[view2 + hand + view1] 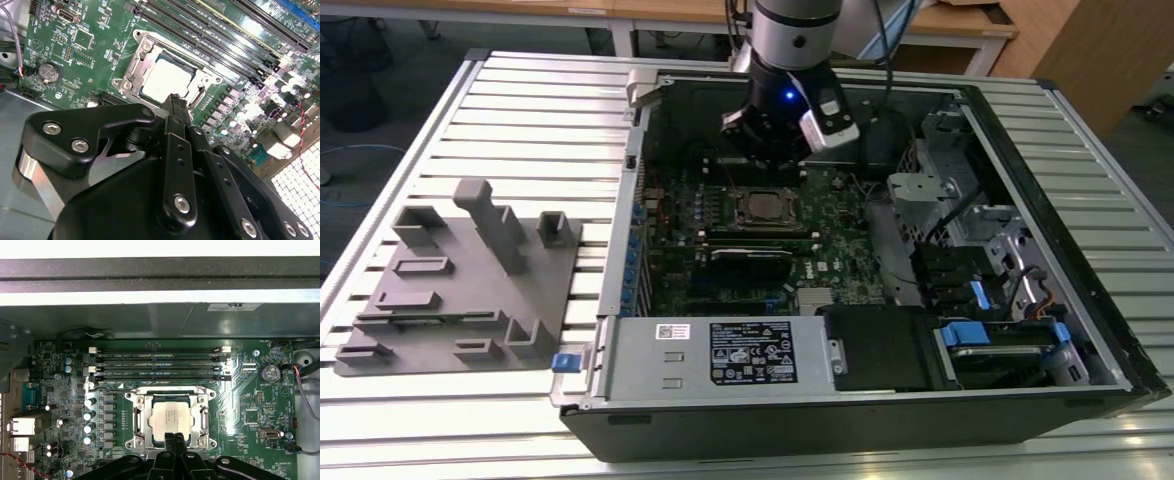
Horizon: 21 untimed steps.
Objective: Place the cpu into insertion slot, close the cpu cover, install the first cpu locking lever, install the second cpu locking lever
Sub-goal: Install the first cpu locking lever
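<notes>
Inside an open computer case (1067, 200) on a slatted metal table (520, 100), the gripper (767, 165) is hovering just above the slot (129, 396). Its two black fingers (170, 447) are pressing together on nothing, as we are seeing in both wrist views. The cpu (171, 415) is lying flat in the slot, its dull silver top showing through the cut-out of the cover (145, 415), which is resting down around it. It is sitting low, we are judging, so the shiny frame is bearing on its edges while leaving the centre bare. A thin wire lever (115, 386) is running along one side of the slot; whether it is latched we are unable to tell. The fingers are forming one narrow tip over the slot's edge, a shape we are reading as suited to the crowded parts there. Around them the green motherboard (250, 390) is glinting with small cylindrical capacitors (90, 415) and long black memory slots (160, 365), while a grey moulded fixture (454, 290) is sitting well apart on the table.
</notes>
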{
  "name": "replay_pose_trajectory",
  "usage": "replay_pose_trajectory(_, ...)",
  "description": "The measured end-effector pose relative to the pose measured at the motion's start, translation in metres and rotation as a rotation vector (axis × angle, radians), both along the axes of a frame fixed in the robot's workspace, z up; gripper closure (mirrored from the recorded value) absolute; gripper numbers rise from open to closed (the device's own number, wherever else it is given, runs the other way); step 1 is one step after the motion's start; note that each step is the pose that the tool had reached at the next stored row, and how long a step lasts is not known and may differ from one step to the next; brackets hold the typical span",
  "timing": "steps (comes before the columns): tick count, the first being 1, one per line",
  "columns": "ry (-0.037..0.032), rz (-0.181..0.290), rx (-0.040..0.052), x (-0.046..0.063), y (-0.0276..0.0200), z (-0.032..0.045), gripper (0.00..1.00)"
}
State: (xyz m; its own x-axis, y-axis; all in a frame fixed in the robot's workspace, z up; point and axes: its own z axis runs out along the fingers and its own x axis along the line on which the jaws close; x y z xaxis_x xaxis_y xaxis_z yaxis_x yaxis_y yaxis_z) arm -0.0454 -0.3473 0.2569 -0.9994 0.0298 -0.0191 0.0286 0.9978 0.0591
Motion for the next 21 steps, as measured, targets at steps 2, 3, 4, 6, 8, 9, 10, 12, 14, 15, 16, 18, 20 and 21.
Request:
replay_pose_trajectory(2,0.0000,0.000,0.0001,-0.001,0.0000,0.0000,0.89)
replay_pose_trajectory(3,-0.0001,0.000,0.0001,-0.003,0.0000,-0.0001,0.89)
replay_pose_trajectory(4,-0.0001,0.000,0.0001,-0.004,-0.0001,-0.0002,0.89)
replay_pose_trajectory(6,0.0000,-0.001,0.0000,-0.007,-0.0001,-0.0002,0.89)
replay_pose_trajectory(8,0.0000,-0.001,0.0001,-0.011,-0.0001,-0.0004,0.89)
replay_pose_trajectory(9,0.0000,-0.001,0.0000,-0.013,-0.0001,-0.0004,0.89)
replay_pose_trajectory(10,0.0000,-0.001,0.0000,-0.015,-0.0001,-0.0005,0.89)
replay_pose_trajectory(12,-0.0001,-0.002,0.0002,-0.019,0.0000,-0.0006,0.89)
replay_pose_trajectory(14,0.0000,-0.002,0.0001,-0.020,0.0000,-0.0006,0.89)
replay_pose_trajectory(15,0.0000,-0.002,0.0001,-0.020,0.0000,-0.0006,0.89)
replay_pose_trajectory(16,0.0000,-0.001,0.0001,-0.020,0.0000,-0.0006,0.89)
replay_pose_trajectory(18,0.0000,-0.002,0.0001,-0.020,0.0000,-0.0006,0.89)
replay_pose_trajectory(20,-0.0001,-0.002,0.0001,-0.020,0.0000,-0.0006,0.89)
replay_pose_trajectory(21,0.0000,-0.002,0.0001,-0.020,0.0000,-0.0006,0.89)
